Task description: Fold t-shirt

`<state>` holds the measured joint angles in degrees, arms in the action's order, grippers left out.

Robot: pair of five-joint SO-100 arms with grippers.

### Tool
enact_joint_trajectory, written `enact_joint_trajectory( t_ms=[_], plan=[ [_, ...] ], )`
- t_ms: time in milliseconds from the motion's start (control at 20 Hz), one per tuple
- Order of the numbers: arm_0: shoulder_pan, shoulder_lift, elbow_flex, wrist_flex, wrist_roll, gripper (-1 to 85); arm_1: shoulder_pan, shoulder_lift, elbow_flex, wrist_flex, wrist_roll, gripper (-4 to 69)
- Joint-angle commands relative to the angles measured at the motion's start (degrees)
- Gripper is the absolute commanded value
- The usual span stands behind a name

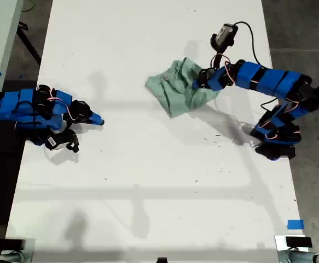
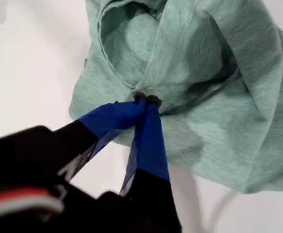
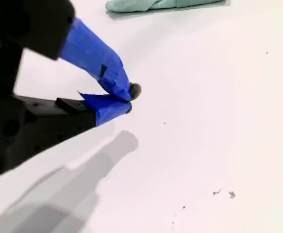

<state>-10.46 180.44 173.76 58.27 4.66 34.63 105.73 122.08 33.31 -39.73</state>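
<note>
The t-shirt [image 2: 204,97], a crumpled heap on the white table [image 1: 148,192] towards the exterior view's upper right, is pinched in a fold at the closed tips of my first gripper [image 2: 146,99], so an early drag or spreading step is judged to be in hand. A pull that flattens the cloth is called for next. Farther off, at the exterior view's left, my second gripper [image 3: 129,99] is seen closed on nothing, well apart from the shirt.
</note>
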Motion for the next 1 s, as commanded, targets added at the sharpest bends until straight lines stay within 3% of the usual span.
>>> enact_joint_trajectory(
  t_ms=[0, 600, 950],
  plan=[
    [-0.4, 0.4, -0.3, 0.1, 0.4, 0.1, -0.8, -2.8, -3.8, -2.8, 0.0, -1.0],
    [0.0, 0.7, -0.3, 0.6, 0.4, 0.1, -1.1, -14.9, -12.1, -7.7, -1.5, -1.0],
    [-0.4, 0.8, -0.3, 0.6, 0.4, 0.1, 1.8, -29.7, -44.6, 2.3, -6.4, -1.0]
  ],
)
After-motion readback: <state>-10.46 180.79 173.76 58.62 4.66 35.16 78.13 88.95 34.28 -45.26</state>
